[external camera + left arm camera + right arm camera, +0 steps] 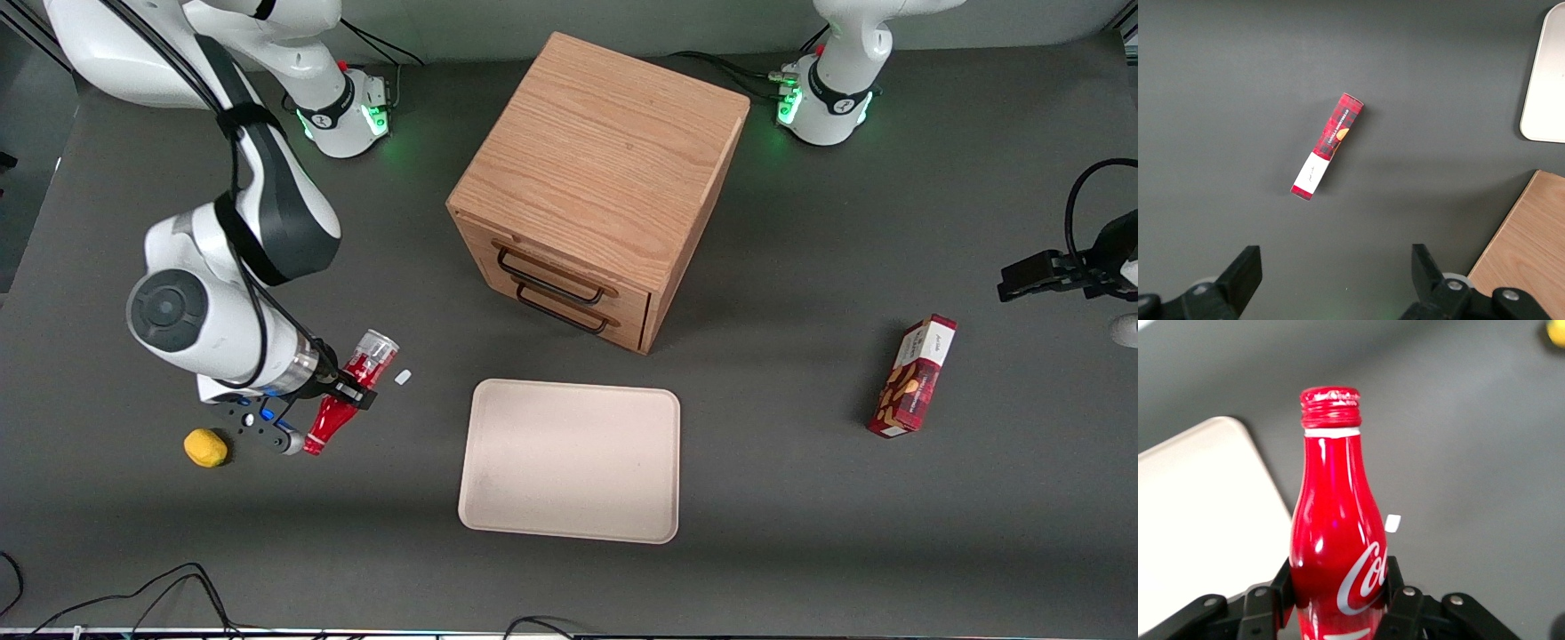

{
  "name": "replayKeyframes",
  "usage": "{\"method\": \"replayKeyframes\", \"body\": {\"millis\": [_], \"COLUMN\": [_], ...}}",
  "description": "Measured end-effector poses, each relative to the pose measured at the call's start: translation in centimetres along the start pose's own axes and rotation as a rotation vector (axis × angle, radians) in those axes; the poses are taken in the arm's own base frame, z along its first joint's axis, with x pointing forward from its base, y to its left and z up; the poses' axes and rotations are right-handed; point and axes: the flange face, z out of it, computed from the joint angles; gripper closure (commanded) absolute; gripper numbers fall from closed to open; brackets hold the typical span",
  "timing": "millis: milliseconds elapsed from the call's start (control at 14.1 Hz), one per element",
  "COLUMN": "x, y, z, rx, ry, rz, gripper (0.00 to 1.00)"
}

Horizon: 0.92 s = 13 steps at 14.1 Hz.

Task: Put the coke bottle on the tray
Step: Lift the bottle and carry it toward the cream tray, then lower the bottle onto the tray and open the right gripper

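The coke bottle is red with a white script logo and a silvery-clear base end. My right gripper is shut on its body and holds it tilted above the table, neck pointing down toward the front camera. In the right wrist view the bottle sits between the black fingers, cap away from the camera. The cream-beige tray lies flat on the table in front of the drawer cabinet, beside the gripper toward the parked arm's end. Its corner shows in the right wrist view.
A wooden drawer cabinet with two black handles stands mid-table. A yellow object lies close to the gripper, nearer the front camera. A small white bit lies beside the bottle. A red snack box lies toward the parked arm's end.
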Motion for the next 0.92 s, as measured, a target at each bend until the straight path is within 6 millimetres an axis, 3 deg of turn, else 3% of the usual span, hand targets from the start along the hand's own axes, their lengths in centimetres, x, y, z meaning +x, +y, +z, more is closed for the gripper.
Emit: {"method": "replayKeyframes", "body": {"millis": [142,283,566,920], "x": [-0.1,-0.1,0.5,-0.3], "y": [-2.6,-4.9,-8.9,-11.2], "z": [-1.6,0.2,8.7,19.1], "rx": [0.037,0.034,0.064,0.091], "ry": [0.007,0.013,0.001,-0.046], "rz": [-0.116,-0.255,-0.493,-0.507], "gripper": [1.00,1.00,1.00,1.00]}}
